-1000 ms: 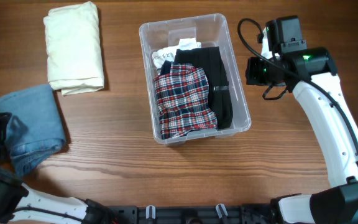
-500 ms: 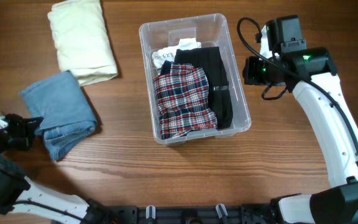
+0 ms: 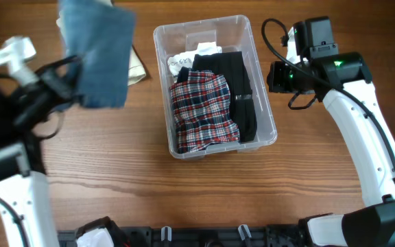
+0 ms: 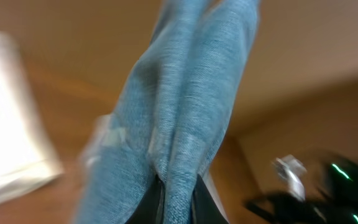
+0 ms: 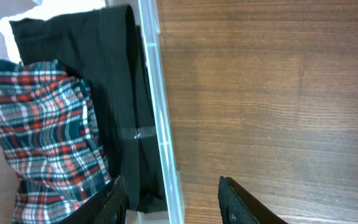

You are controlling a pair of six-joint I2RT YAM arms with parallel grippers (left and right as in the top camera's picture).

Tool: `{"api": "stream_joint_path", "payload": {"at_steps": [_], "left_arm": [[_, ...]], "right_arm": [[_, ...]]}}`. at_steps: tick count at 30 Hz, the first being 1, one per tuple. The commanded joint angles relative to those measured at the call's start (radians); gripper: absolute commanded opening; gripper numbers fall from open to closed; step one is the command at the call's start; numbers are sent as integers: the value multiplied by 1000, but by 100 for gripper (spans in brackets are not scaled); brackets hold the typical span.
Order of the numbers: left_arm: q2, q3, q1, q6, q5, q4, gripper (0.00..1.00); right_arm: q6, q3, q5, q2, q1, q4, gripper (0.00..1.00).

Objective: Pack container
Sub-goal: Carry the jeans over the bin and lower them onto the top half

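- Overhead: container [image 3: 211,31] upright and open-topped near the middle of the table [image 3: 115,171].
- Inside it: plaid cloth [image 3: 201,113] on the left half, black cloth [image 3: 242,89] along the right wall, white item [image 3: 182,63] at the far end, partly tucked under both.
- Left claw [image 3: 70,79] raised off the table, well to the left of the container, clamped on a blue cloth [image 3: 98,51].
- From the left wrist: dark fingers [image 4: 156,202] pinching the folded blue cloth at its lower edge, the rest blurred.
- Blue cloth hanging in the air, hiding most of a cream cloth [image 3: 138,67]; only a corner showing past its right edge.
- Right claw [image 3: 274,77] just beside the container's right wall, towards the far half.
- From the right wrist: about half open, one finger [image 5: 114,199] over the black cloth inside, the other over bare wood, the clear wall between them.
- Contact with that wall: cannot tell.
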Motion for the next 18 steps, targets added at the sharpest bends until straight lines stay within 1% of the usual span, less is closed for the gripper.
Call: {"api": "stream_joint_path", "payload": {"at_steps": [1, 2, 4, 6, 8, 10, 14, 18], "left_arm": [[13, 22, -247, 33, 18, 166, 4], [70, 22, -330, 57, 10, 236, 4], [187, 22, -433, 93, -9, 336, 4], [301, 42, -488, 104, -21, 354, 4], [419, 97, -508, 107, -21, 351, 4], [499, 164, -520, 140, -21, 350, 4], [581, 262, -525, 179, -60, 351, 4], [636, 267, -555, 186, -108, 315, 4]], "right_arm": [[25, -4, -15, 10, -1, 0, 48], [24, -4, -15, 9, -1, 0, 48], [24, -4, -15, 9, -1, -4, 48], [24, -4, -15, 9, -1, -14, 48], [26, -4, -6, 9, -1, -16, 47], [93, -4, 41, 9, -2, -18, 47], [109, -4, 56, 9, -5, -15, 47], [109, -4, 56, 9, -5, -15, 47]]}}
